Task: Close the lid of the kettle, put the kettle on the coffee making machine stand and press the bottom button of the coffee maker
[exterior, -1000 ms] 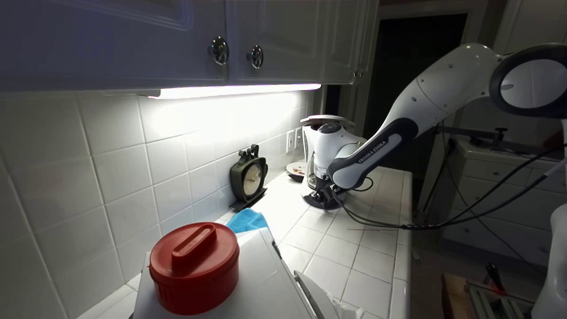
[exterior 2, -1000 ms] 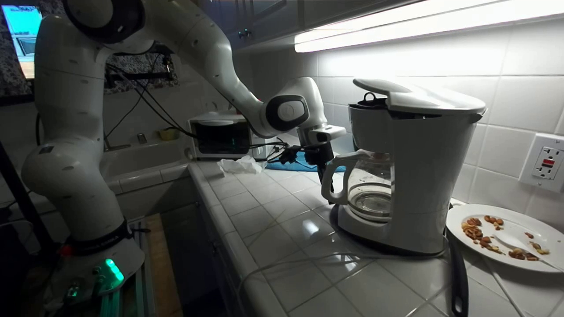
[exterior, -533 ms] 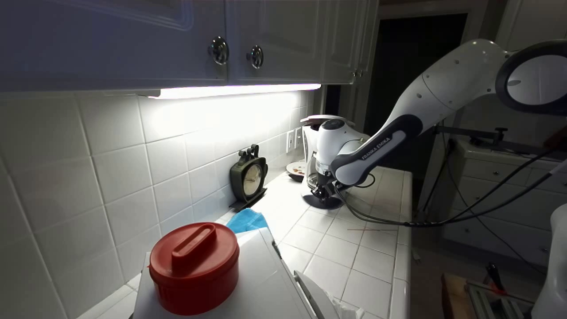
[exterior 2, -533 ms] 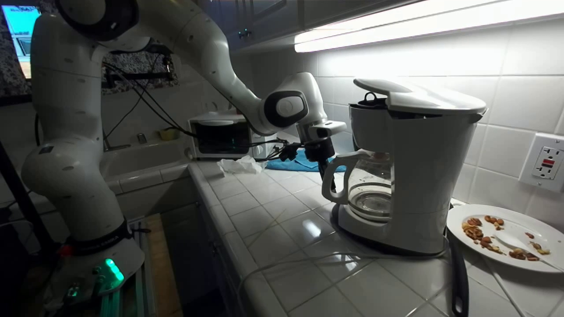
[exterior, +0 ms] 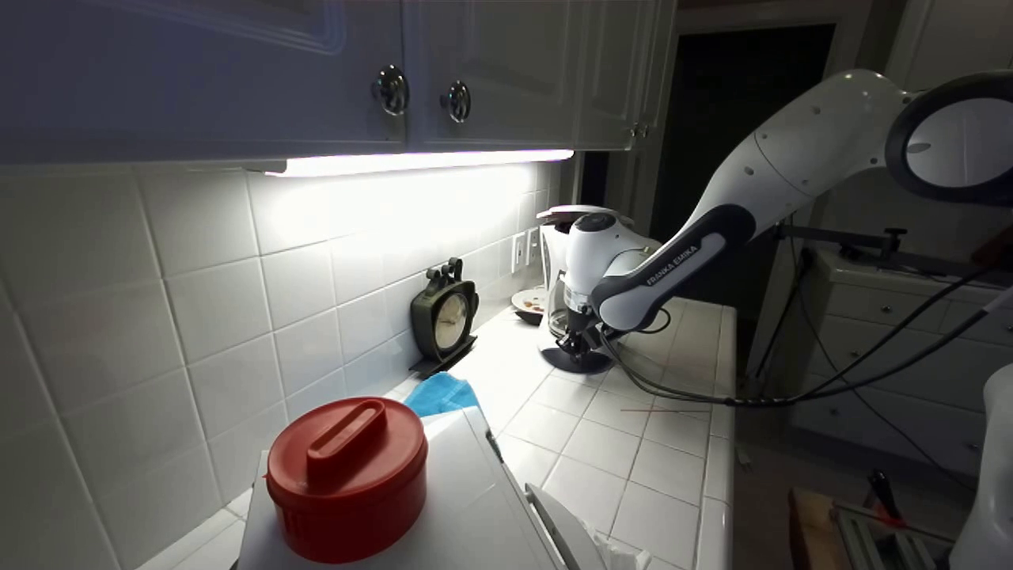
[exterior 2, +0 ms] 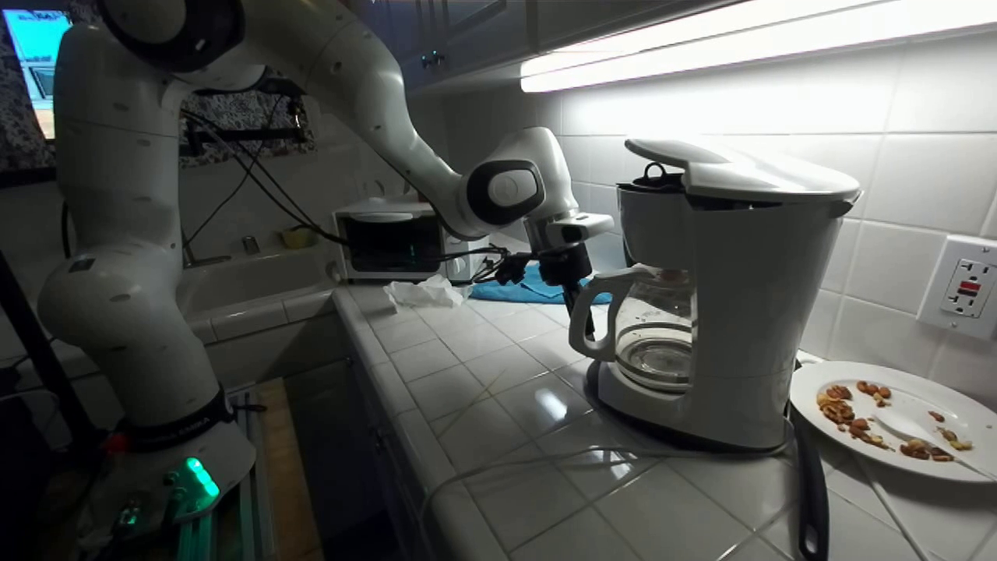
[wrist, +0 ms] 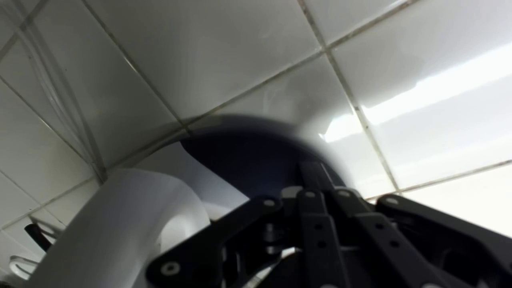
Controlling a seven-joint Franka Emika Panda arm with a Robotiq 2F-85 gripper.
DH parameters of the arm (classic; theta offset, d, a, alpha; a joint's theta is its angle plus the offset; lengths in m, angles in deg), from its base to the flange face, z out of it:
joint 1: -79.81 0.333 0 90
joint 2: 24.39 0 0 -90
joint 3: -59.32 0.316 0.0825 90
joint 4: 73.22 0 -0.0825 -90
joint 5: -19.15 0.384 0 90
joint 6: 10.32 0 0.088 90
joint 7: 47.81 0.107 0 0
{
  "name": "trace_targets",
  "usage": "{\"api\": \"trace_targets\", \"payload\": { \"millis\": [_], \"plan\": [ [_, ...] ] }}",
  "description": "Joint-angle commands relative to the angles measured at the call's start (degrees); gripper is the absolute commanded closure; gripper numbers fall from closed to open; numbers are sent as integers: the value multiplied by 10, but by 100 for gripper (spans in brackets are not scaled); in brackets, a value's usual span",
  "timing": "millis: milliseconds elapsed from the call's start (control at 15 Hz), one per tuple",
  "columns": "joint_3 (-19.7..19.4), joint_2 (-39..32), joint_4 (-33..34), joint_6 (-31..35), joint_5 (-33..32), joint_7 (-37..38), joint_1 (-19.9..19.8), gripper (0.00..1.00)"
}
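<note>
Kettle (exterior 2: 658, 343): clear glass, pale handle (exterior 2: 583, 315); sits upright on the black stand (wrist: 256, 164) of the coffee maker (exterior 2: 763, 335), toward the end of the bench (exterior: 586, 427) farthest from the white oven (exterior 2: 393, 243).
Top cover (exterior 2: 771, 175) of same: tilts up, plain in an exterior view.
Jaws: together, fingers (wrist: 314, 226) side by side, pointing down over the stand; the wrist view shows this, whereas in an exterior view the handle partly hides them. Contact with the handle: cannot tell.
Arm (exterior: 760, 170): in an exterior view, blocks much of kettle and coffee maker.
Clock (exterior: 445, 317): by the bench's wall-side edge; an exterior view alone shows it.
Red container (exterior: 348, 475): on top of the oven.
Blue cloth (exterior: 443, 394): beside the oven, in both exterior views.
Crumpled paper (exterior 2: 427, 293): near the front edge.
Plate (exterior 2: 923, 389): just beside the coffee maker; holds nuts (exterior 2: 833, 409) and a spoon (exterior 2: 903, 426).
Cord (exterior 2: 537, 460): crosses the bench to the front edge.
</note>
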Motion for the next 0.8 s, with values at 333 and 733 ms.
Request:
{"api": "trace_targets", "payload": {
  "millis": [333, 733],
  "plan": [
    [5, 8, -3, 7, -9, -21, 1, 100],
    [2, 2, -2, 9, -9, -29, -3, 100]
  ]
}}
